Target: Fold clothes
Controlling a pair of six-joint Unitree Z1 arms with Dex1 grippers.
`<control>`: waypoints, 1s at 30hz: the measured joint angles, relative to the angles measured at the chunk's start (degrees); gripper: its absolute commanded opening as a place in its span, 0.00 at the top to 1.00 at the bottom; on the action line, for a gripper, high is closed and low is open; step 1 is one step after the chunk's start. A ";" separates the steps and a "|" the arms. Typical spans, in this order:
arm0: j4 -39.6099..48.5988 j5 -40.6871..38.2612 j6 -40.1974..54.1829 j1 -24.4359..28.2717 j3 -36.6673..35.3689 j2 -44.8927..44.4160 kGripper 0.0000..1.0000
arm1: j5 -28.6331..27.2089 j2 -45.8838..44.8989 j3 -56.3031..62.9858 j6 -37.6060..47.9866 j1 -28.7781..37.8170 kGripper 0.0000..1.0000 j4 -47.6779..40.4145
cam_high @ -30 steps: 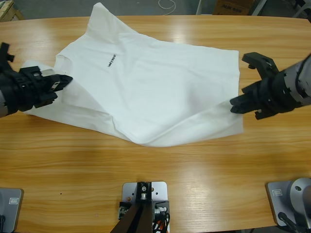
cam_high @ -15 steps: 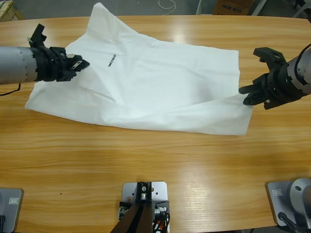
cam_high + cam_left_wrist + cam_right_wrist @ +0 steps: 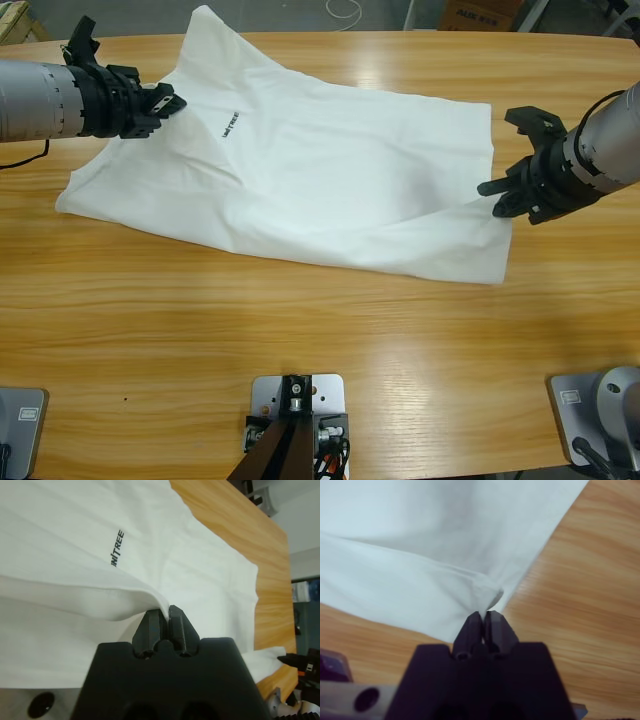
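Note:
The clothes are one white T-shirt [image 3: 320, 170] lying spread and wrinkled across the wooden table [image 3: 300, 320], with a small dark print [image 3: 229, 125] near its left part. My left gripper [image 3: 168, 101] comes in from the left edge, shut on a raised fold of the shirt [image 3: 150, 592] next to the print [image 3: 116, 547]. At the right, my right gripper [image 3: 493, 193] is shut on the shirt's right hem. In the right wrist view the jaws pinch a small bunched corner of the fabric [image 3: 487, 597] just above the wood.
Bare wood runs along the table's front half and right end [image 3: 560, 110]. A cardboard box [image 3: 480, 12] and a white cable [image 3: 345, 10] lie beyond the far edge. The other arm's gripper [image 3: 302, 662] shows at the left wrist view's lower right.
My left gripper has moved toward the far side and to the right, pulling the shirt's left part with it. The right gripper shifted slightly, and the shirt's front fold has stretched flatter.

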 measured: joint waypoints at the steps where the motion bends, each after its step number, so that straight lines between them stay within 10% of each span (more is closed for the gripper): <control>1: 0.00 0.00 0.05 0.01 -0.25 0.21 1.00 | -0.68 0.00 0.12 -0.01 0.00 1.00 -0.10; 30: 2.58 3.39 -0.40 0.69 0.73 0.74 1.00 | -3.67 2.27 3.50 2.37 -2.82 1.00 -1.20</control>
